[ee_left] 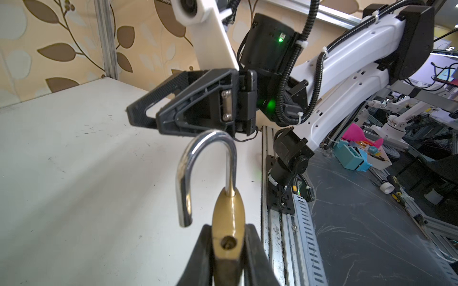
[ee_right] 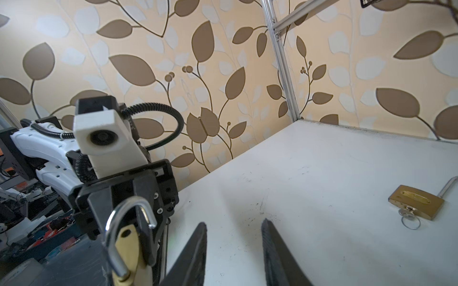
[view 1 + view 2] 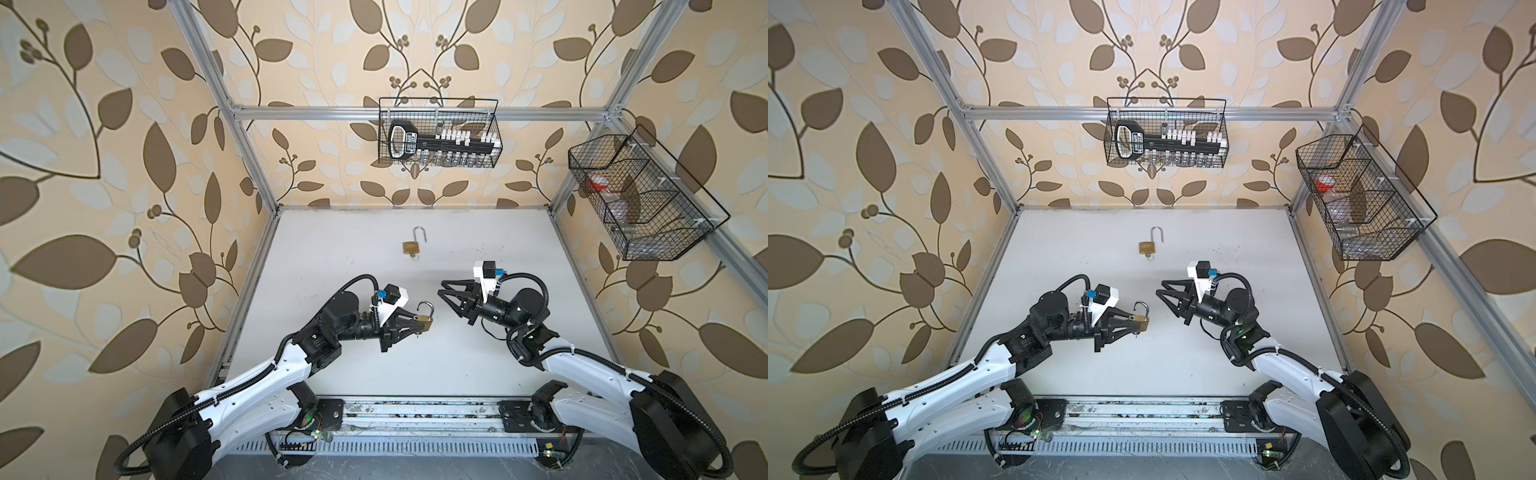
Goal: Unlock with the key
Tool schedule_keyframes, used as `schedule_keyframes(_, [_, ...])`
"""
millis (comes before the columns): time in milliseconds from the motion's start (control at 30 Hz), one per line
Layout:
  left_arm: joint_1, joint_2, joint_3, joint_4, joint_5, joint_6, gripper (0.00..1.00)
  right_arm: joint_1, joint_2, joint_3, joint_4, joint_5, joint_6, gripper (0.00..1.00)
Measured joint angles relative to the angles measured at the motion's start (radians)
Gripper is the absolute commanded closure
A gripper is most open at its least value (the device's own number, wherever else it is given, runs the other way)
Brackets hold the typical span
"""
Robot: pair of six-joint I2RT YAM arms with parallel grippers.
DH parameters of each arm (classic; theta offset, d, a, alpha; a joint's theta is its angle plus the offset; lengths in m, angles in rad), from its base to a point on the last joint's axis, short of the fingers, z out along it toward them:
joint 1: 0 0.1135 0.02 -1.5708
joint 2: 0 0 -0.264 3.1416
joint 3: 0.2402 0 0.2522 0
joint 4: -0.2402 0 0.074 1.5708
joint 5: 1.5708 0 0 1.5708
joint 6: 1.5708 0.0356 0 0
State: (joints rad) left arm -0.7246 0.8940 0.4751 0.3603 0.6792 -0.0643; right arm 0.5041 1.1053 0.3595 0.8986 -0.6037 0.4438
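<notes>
My left gripper (image 3: 417,325) is shut on the brass body of a padlock (image 3: 424,321), held above the table's middle with its steel shackle (image 1: 205,173) swung open. A small stub (image 3: 417,333) sticks out under the body; it is too small to name. In the left wrist view both fingers (image 1: 200,257) press the padlock (image 1: 229,218). My right gripper (image 3: 440,288) hovers a short way to its right, open and empty, with bare table between its fingertips (image 2: 234,225). A second brass padlock (image 3: 410,247) lies farther back, shackle open, with a key (image 2: 406,213) and ring in its keyhole.
A wire basket (image 3: 496,124) on the back wall holds a large black key-shaped item and white parts. Another wire basket (image 3: 681,249) on the right frame holds a red-lidded container. Aluminium posts (image 3: 249,158) bound the white table (image 3: 478,365). A rail (image 3: 415,411) runs along the front.
</notes>
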Motion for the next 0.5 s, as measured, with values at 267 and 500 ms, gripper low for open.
schedule_keyframes(267, [0.000, 0.001, 0.000, 0.029, 0.011, -0.019, 1.00, 0.070, 0.010, 0.029, -0.029, -0.051, -0.044, 0.62])
schedule_keyframes(500, [0.000, 0.026, 0.000, 0.033, 0.028, -0.021, 1.00, 0.086, 0.010, 0.035, -0.039, -0.082, -0.061, 0.62])
